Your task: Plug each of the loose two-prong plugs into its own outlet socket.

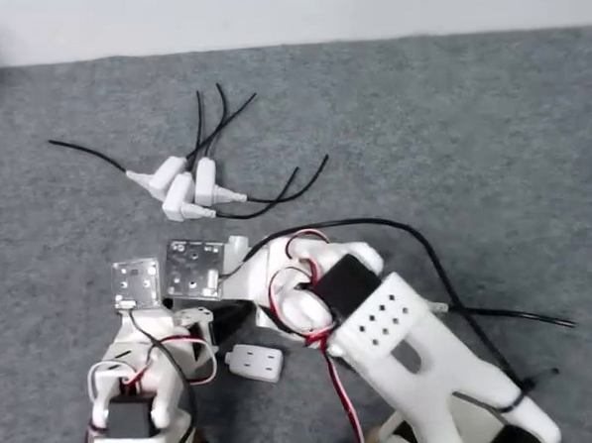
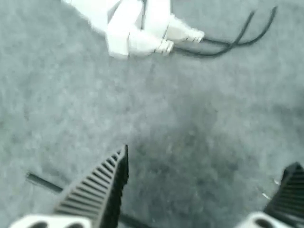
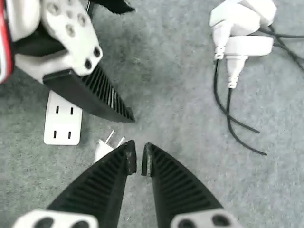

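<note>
One loose two-prong plug (image 3: pixel 102 149) is lying near the outlet block (image 3: pixel 61 124), just beside your right gripper (image 3: pixel 138 152), which is sitting nearly closed on nothing (the left gripper (image 2: pixel 208 160) is hanging wide open, empty), so you are needing to open up and straddle the plug's body squarely.

high: overhead, far | wrists: near, facing down | all share: corded white cluster (image 1: pixel 190 185)

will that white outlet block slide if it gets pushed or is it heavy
Probably light: the outlet block is small and lies loose, so a push likely slides it. The fuzzy grey mat may add grip. Lying flat, it seems unlikely to tip.
</note>
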`<action>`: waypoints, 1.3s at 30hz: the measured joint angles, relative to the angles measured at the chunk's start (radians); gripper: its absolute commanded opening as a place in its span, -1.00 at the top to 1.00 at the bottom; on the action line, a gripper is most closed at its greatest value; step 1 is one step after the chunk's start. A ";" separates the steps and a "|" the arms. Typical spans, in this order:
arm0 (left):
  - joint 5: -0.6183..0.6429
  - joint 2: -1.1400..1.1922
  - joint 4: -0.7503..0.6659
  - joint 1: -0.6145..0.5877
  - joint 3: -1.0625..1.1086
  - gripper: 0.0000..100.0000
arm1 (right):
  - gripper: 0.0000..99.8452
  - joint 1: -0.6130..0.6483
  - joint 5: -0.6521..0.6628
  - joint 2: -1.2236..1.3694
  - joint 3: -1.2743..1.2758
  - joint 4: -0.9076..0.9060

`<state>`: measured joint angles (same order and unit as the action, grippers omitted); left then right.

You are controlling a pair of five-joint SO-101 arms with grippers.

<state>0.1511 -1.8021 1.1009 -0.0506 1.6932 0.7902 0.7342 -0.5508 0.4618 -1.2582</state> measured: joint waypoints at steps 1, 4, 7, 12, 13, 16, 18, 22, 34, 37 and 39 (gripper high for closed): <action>0.000 0.000 0.000 -0.005 0.000 0.08 | 0.98 -0.005 0.000 -0.006 0.000 0.000; 0.000 0.000 0.000 -0.002 0.000 0.08 | 0.98 -0.008 0.000 -0.009 0.000 -0.009; 0.000 0.000 0.000 -0.002 0.002 0.08 | 0.98 -0.037 0.000 -0.009 0.012 -0.012; -0.002 0.000 0.000 -0.002 0.002 0.08 | 0.84 -0.071 -0.009 -0.009 0.132 0.021; -0.002 0.000 0.000 -0.002 0.002 0.08 | 0.75 -0.072 -0.021 -0.009 0.160 0.037; -0.002 0.000 0.000 -0.044 0.002 0.08 | 0.58 -0.077 -0.112 -0.009 0.229 0.094; -0.002 0.000 -0.005 -0.104 0.002 0.08 | 0.58 -0.077 -0.163 -0.009 0.270 0.127; -0.002 0.000 -0.029 -0.180 0.002 0.08 | 0.58 -0.077 -0.201 -0.009 0.358 0.192; -0.002 0.000 -0.031 -0.190 0.002 0.08 | 0.58 -0.077 -0.299 -0.009 0.489 0.321; -0.002 0.000 -0.031 -0.190 0.002 0.08 | 0.58 -0.077 -0.331 -0.009 0.489 0.324; -0.002 0.000 -0.031 -0.190 0.002 0.08 | 0.58 -0.077 -0.341 0.015 0.488 0.324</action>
<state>0.1496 -1.8021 1.0702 -0.2409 1.6947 0.7135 0.3936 -0.5355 0.9498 -0.9344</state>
